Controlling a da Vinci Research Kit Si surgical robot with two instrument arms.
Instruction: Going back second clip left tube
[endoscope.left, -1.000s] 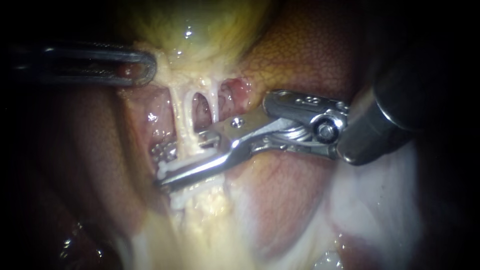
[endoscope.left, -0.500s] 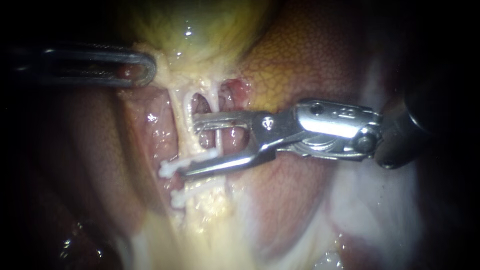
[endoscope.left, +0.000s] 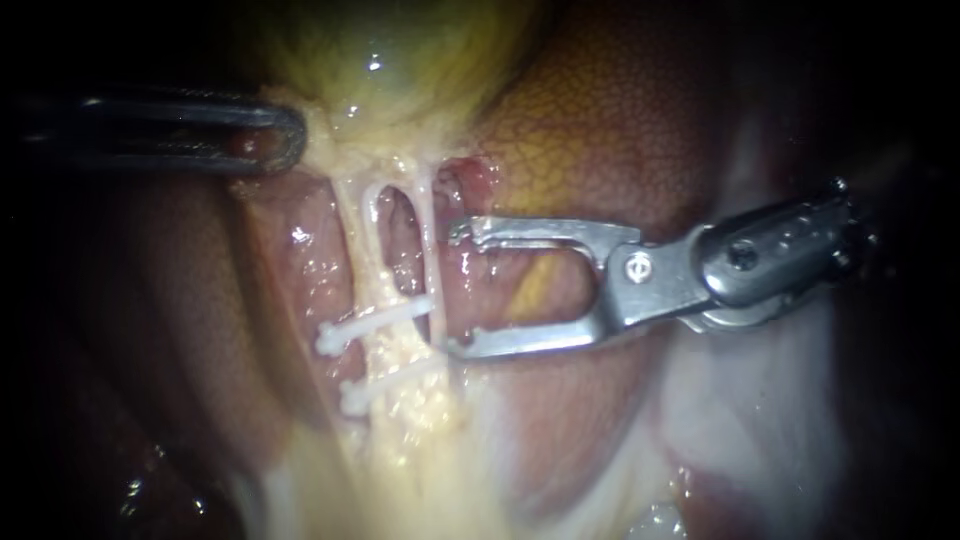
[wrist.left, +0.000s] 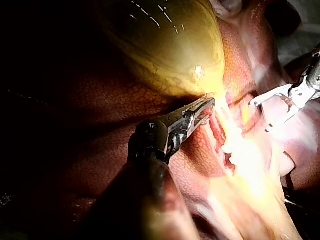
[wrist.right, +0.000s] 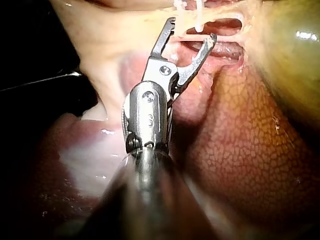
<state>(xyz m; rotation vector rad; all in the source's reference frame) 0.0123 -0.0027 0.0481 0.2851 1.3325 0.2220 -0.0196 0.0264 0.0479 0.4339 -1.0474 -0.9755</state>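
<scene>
Right instrument's claw (endoscope.left: 453, 288) back, wide, empty.

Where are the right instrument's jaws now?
Endoscope view: the right instrument comes in from the right, jaws open and empty, just right of the right tube, its lower jaw tip near the end of the lower clip.

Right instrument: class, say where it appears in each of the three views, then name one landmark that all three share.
Endoscope view: the right instrument comes in from the right, its end effector open just right of the tubes.
Left wrist view: it sits beyond the left instrument, across the tubes.
Right wrist view: it fills the middle, its end effector open just short of the tubes.
Shared landmark: the gallbladder.
</scene>
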